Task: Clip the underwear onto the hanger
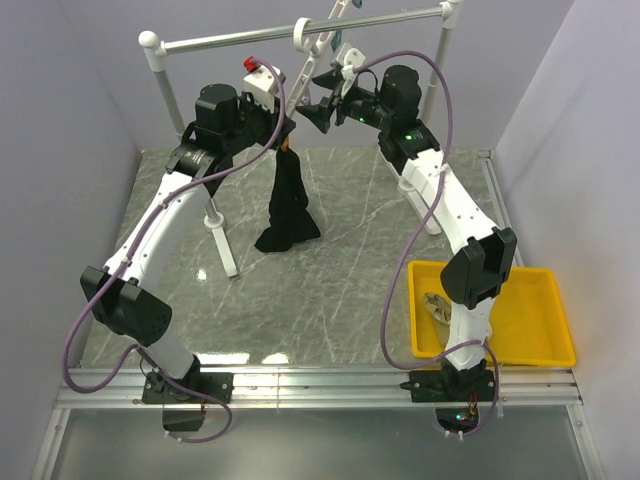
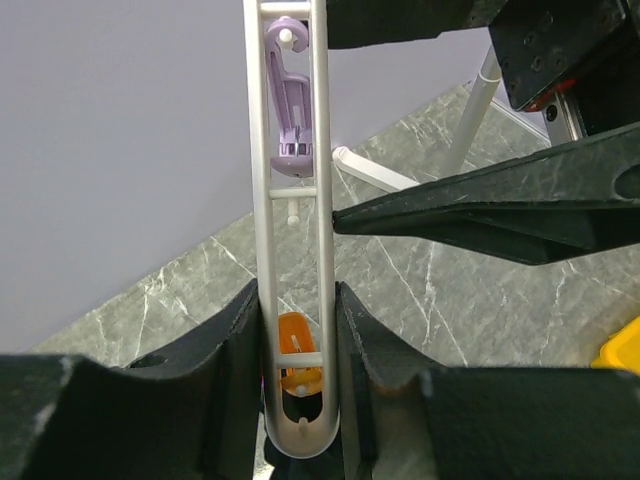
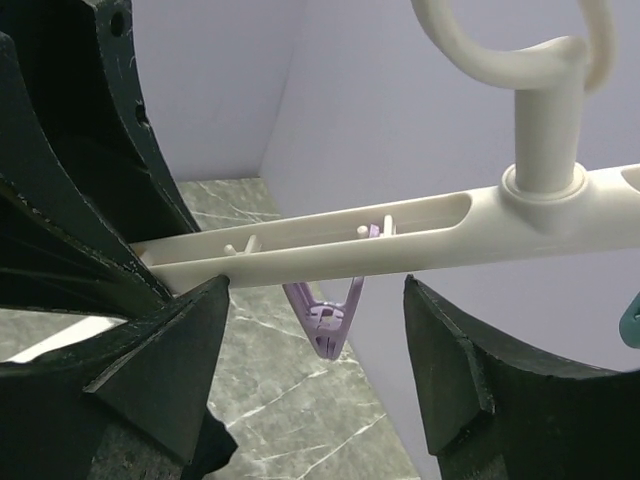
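Note:
The white hanger (image 1: 300, 75) hangs tilted from the rail, its low end pointing down-left. The black underwear (image 1: 288, 205) dangles from that low end, its bottom hanging free above the table. My left gripper (image 1: 281, 125) is shut on the hanger's low end; in the left wrist view the slotted hanger (image 2: 297, 240) sits between the jaws with an orange clip (image 2: 296, 345) inside and a purple clip (image 2: 290, 120) higher up. My right gripper (image 1: 325, 108) is open just right of the hanger. In the right wrist view the hanger (image 3: 400, 235) crosses above its open gripper (image 3: 315, 370), with the purple clip (image 3: 328, 320) between the fingers.
The white rail frame (image 1: 230, 40) spans the back, with a leg (image 1: 225, 245) on the table left of the underwear. A yellow tray (image 1: 540, 310) at the front right holds a beige garment (image 1: 437, 308). Grey walls close both sides.

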